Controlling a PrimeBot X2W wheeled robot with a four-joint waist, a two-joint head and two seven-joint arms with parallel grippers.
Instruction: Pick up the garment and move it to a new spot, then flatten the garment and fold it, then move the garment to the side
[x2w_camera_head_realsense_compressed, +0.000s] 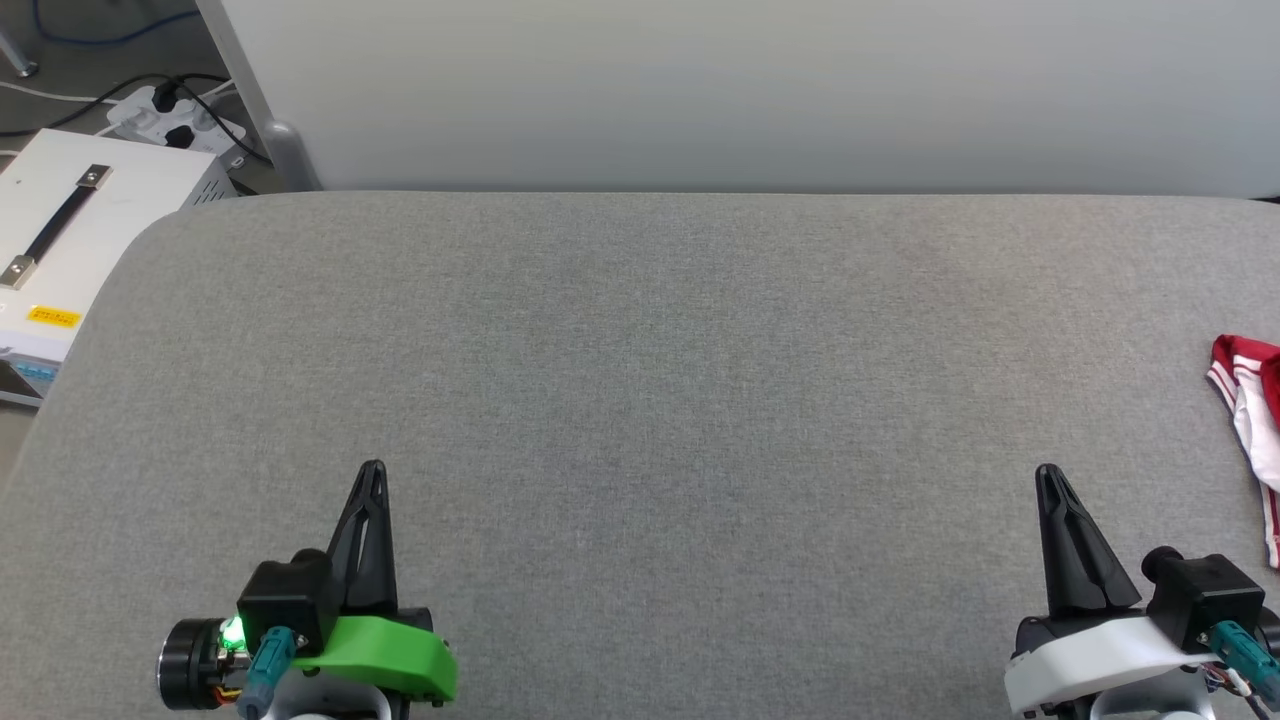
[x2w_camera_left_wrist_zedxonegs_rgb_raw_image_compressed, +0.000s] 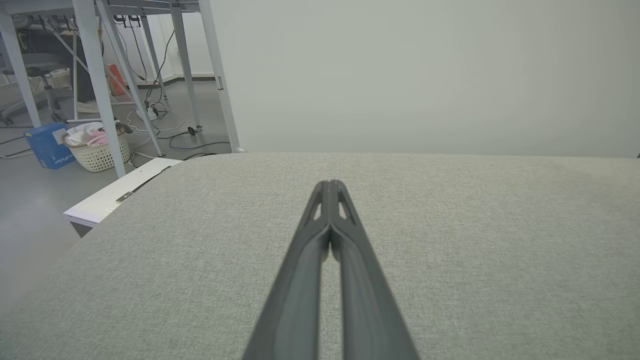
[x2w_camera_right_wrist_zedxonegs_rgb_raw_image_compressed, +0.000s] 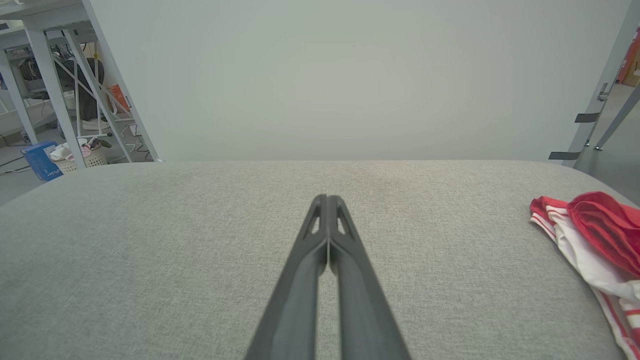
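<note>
The garment (x2w_camera_head_realsense_compressed: 1252, 420), a red shirt with a white sleeve and red-white striped trim, lies bunched at the right edge of the grey table (x2w_camera_head_realsense_compressed: 640, 400), mostly cut off by the head view's border. In the right wrist view the garment (x2w_camera_right_wrist_zedxonegs_rgb_raw_image_compressed: 595, 235) sits to the right of the fingers, its print hidden. My right gripper (x2w_camera_head_realsense_compressed: 1048, 475) rests shut at the lower right, well short of the cloth; its tips (x2w_camera_right_wrist_zedxonegs_rgb_raw_image_compressed: 328, 200) are pressed together. My left gripper (x2w_camera_head_realsense_compressed: 372, 470) is shut at the lower left over bare table, tips (x2w_camera_left_wrist_zedxonegs_rgb_raw_image_compressed: 330, 185) touching, holding nothing.
A pale wall (x2w_camera_head_realsense_compressed: 700, 90) stands behind the table's far edge. Left of the table sit a white box with a black handle (x2w_camera_head_realsense_compressed: 70, 220) and a power strip (x2w_camera_head_realsense_compressed: 175, 120). Metal frame legs (x2w_camera_left_wrist_zedxonegs_rgb_raw_image_compressed: 100, 85) and a laundry basket (x2w_camera_left_wrist_zedxonegs_rgb_raw_image_compressed: 97, 147) stand on the floor farther left.
</note>
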